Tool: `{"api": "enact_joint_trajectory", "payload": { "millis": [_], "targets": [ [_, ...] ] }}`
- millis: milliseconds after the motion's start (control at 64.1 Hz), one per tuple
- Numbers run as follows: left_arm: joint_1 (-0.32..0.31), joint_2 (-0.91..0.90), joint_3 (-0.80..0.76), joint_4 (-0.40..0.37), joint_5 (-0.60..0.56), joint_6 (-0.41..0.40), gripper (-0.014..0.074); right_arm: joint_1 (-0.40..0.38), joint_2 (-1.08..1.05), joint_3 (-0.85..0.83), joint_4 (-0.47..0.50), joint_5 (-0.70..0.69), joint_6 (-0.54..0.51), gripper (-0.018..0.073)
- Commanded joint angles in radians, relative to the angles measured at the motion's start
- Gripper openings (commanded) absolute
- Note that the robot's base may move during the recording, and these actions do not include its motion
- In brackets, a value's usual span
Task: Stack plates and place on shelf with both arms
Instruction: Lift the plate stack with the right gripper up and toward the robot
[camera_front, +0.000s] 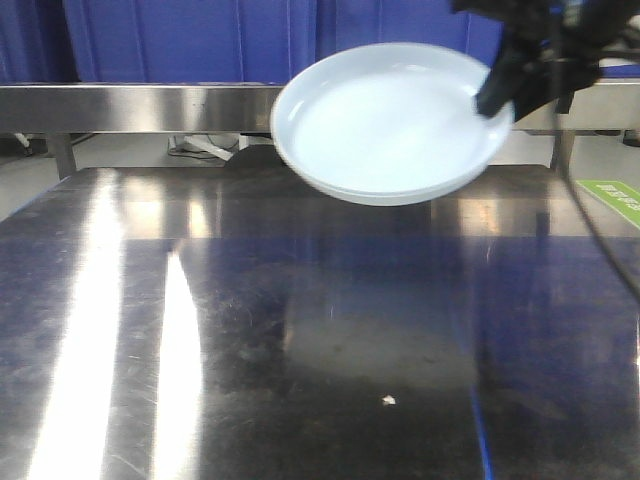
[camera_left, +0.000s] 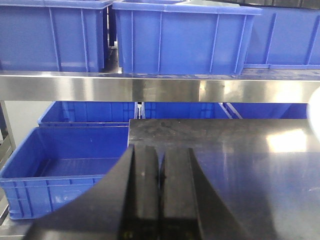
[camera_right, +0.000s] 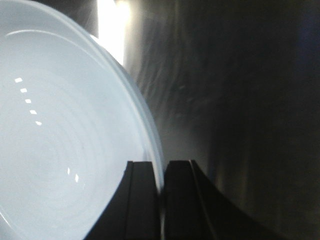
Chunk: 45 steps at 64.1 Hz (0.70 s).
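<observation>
The pale bluish-white plates (camera_front: 390, 120) hang tilted in the air above the far part of the steel tabletop. A double rim along their lower edge reads as two stacked. My right gripper (camera_front: 497, 95) comes in from the upper right and is shut on their right rim. In the right wrist view the rim of the plates (camera_right: 65, 140) runs down between the closed fingers of the right gripper (camera_right: 161, 167). My left gripper (camera_left: 160, 152) is shut on nothing, high over the table's left corner, facing the shelf (camera_left: 150, 89). Behind the plates runs the shelf's front rail (camera_front: 130, 105).
Blue plastic crates (camera_left: 180, 37) stand on the shelf's upper tier, with more crates (camera_left: 60, 170) below and left of the table. The scratched steel tabletop (camera_front: 300, 330) carries a small white crumb (camera_front: 388, 400). A green label (camera_front: 612, 195) and a black cable (camera_front: 600, 240) are at the right.
</observation>
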Motion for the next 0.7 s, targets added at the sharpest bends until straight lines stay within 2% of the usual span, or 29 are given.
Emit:
{"api": "enact_joint_trajectory", "payload": {
  "millis": [0, 218, 686],
  "targets": [
    [0.002, 0.009, -0.034, -0.015, -0.082, -0.011, 0.008, -0.007, -0.14, 0.06, -0.009, -0.186, -0.063, 0.0054],
    [0.002, 0.009, -0.034, -0.015, -0.082, -0.011, 0.008, -0.004, -0.334, 0.241, -0.009, -0.362, -0.066, 0.0054],
    [0.002, 0.009, -0.034, -0.015, -0.082, -0.011, 0.008, -0.004, -0.703, 0.554, -0.024, -0.391, -0.063, 0.0054]
  ]
}}
